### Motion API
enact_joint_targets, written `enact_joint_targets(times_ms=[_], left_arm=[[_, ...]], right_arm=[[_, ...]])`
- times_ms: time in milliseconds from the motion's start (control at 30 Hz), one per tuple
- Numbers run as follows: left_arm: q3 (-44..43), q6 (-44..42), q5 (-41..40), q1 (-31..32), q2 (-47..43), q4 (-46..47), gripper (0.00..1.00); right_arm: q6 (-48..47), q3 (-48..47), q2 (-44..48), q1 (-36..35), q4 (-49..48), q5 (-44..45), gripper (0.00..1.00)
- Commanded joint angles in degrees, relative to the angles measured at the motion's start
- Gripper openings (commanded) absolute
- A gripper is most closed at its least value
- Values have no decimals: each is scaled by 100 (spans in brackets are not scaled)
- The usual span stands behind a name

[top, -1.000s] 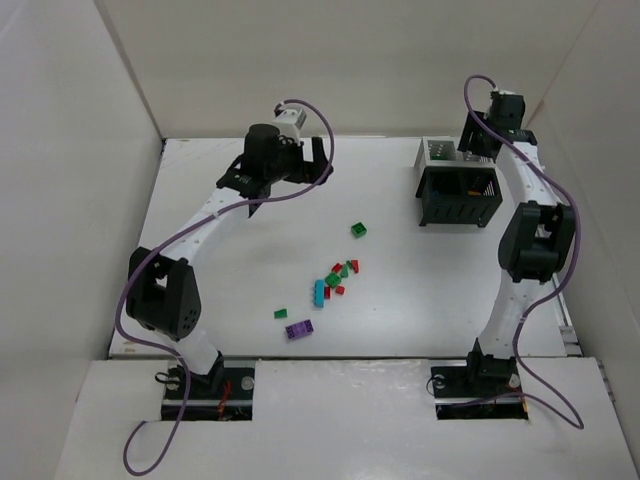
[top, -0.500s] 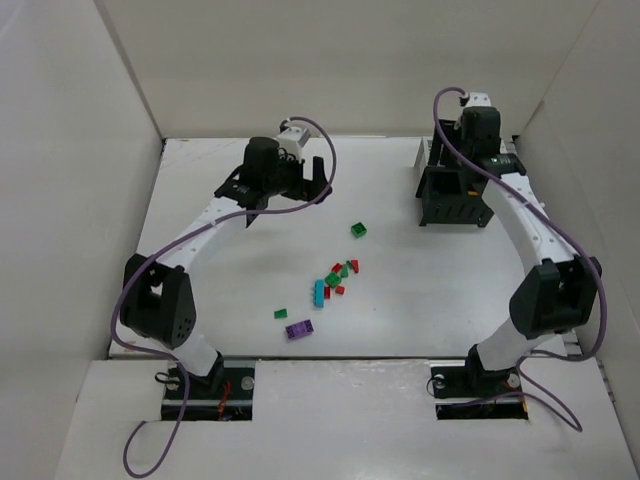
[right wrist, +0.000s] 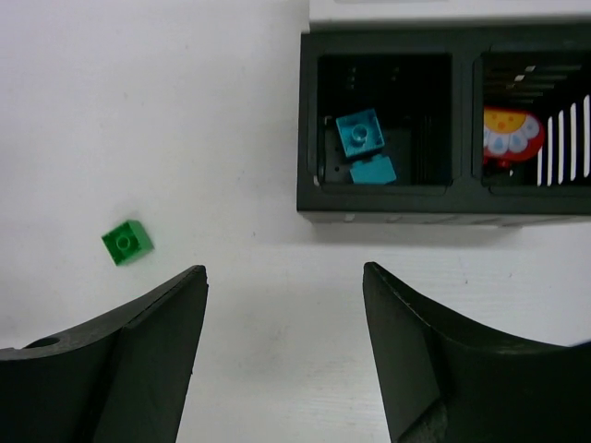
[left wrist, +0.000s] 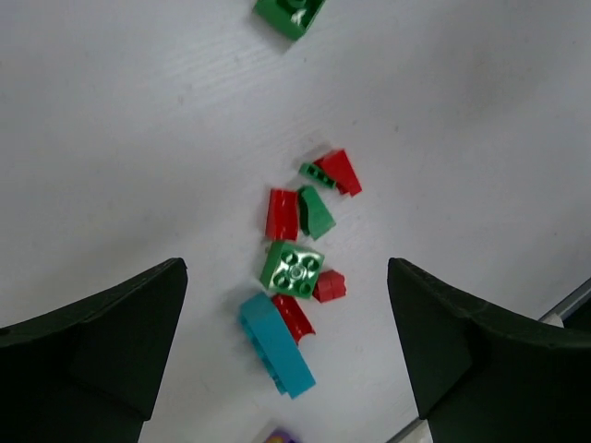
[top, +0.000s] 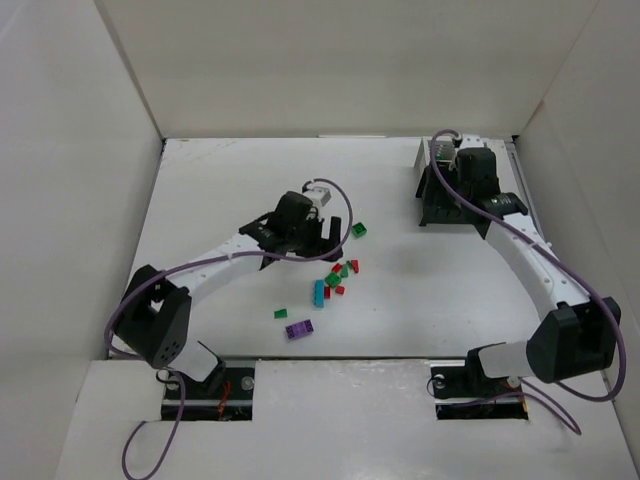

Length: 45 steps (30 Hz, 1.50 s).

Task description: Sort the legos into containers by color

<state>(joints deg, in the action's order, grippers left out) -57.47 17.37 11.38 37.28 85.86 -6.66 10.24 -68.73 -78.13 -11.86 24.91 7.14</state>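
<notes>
Hovering over the scattered legos (top: 332, 280) on the table (top: 220, 200), the left gripper (left wrist: 286, 268) stands spread, empty; the right gripper (right wrist: 283, 272), likewise spread, hangs beside the containers (right wrist: 443, 198), one holding teal bricks (right wrist: 362, 134).

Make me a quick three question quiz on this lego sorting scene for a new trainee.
1. True or false: the black bin below the right hand already holds teal bricks.
2. Which colour is the single brick on the table nearest that bin? A green, B purple, C orange.
3. Fill in: the left hand hovers over a pile of red, green and ___ bricks.
Key: 1 true; 2 A; 3 teal.
</notes>
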Motion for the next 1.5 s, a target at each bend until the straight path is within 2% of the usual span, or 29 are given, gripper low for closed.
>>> enact_joint_targets(times_ms=[0,133,333,400,733,900,1167,1367,1467], left_arm=[[306,881,-958,446,-544,-274,86],[543,1453,-1619,1053,-545,-468,83],[834,2015,-1867,1106,-536,-353,68],[887,2095,-1920,1106,-536,-406,66],[948,2060,-2025,1106,-307,-530,60],[1010,2113,-2025,1158,-176,-530,51],[957,2306,-2341,1273,0,-635,44],[834,2306,-2482,1273,255,-776,34],[764,2359,-2482,1273,255,-776,25]], right_arm=[[171,359,403,-80,-406,-290,73],[224,702,518,-132,-566,-555,73],[224,756,694,-343,-461,-381,73],[224,756,746,-404,-460,-319,73],[224,756,808,-405,-355,-151,73],[224,756,808,-405,-355,-98,73],[224,808,808,-405,-355,-46,73],[224,861,913,-405,-355,-46,73],[224,861,966,-405,-355,7,73]])
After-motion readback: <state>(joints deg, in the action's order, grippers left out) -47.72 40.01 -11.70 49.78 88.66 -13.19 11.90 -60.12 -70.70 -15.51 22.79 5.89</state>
